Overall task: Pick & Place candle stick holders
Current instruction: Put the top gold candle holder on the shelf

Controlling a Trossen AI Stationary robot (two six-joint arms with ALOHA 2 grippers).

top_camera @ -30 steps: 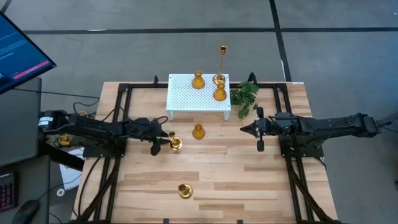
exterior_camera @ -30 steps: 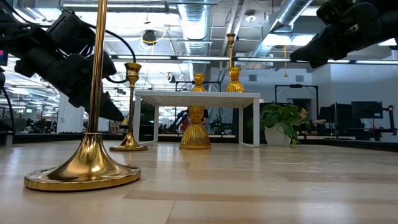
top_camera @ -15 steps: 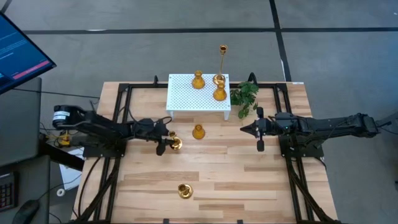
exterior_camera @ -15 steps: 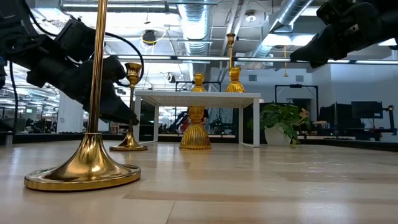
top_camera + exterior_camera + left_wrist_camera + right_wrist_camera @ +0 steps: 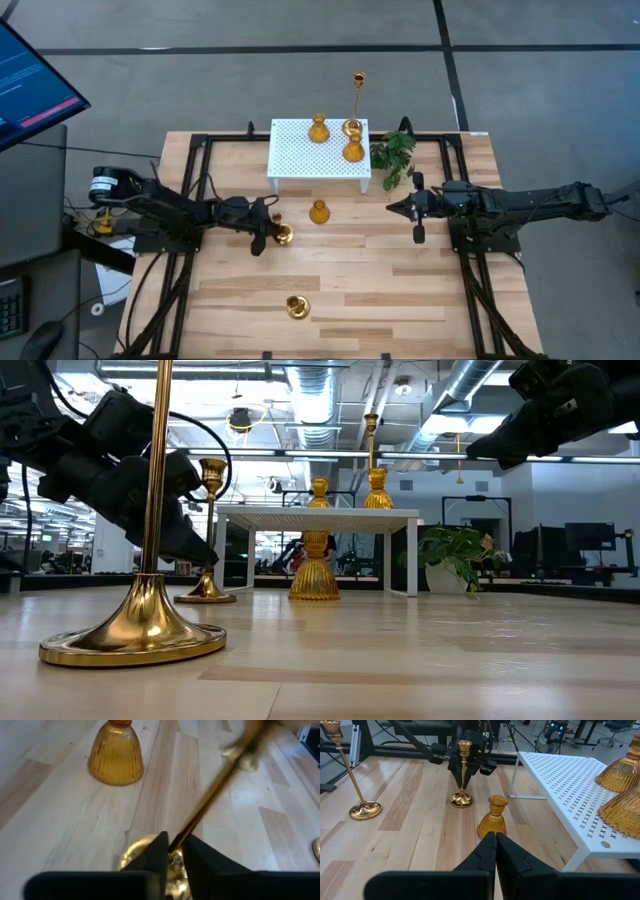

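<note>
A thin-stemmed gold candle stick holder (image 5: pixel 283 233) stands on its round base (image 5: pixel 462 800) left of the table's middle, with my left gripper (image 5: pixel 264 232) shut on its stem. A squat amber holder (image 5: pixel 319 212) sits on its base in front of the white perforated stand (image 5: pixel 300 160). That stand carries three more holders (image 5: pixel 352 150), one of them tall. Another tall thin holder (image 5: pixel 296 306) is upright near the front edge. My right gripper (image 5: pixel 393 208) hovers shut at mid-right, touching nothing. My left gripper pinches the lower part of the thin stem (image 5: pixel 176 843) between its two fingers (image 5: pixel 159 851), just above the round base. The fingers come slanting down from the table's left and lie across the stem. The holder is upright, its base (image 5: pixel 205 597) on the table.
A green plant sprig (image 5: pixel 392 155) lies beside the stand's right end. Bare wood stretches across the table's middle and front right. A monitor (image 5: pixel 30 85) sits off the table at the far left.
My left gripper has moved toward the table's right edge up to the thin-stemmed holder and has shut on its stem. The holder stays upright on the table.
</note>
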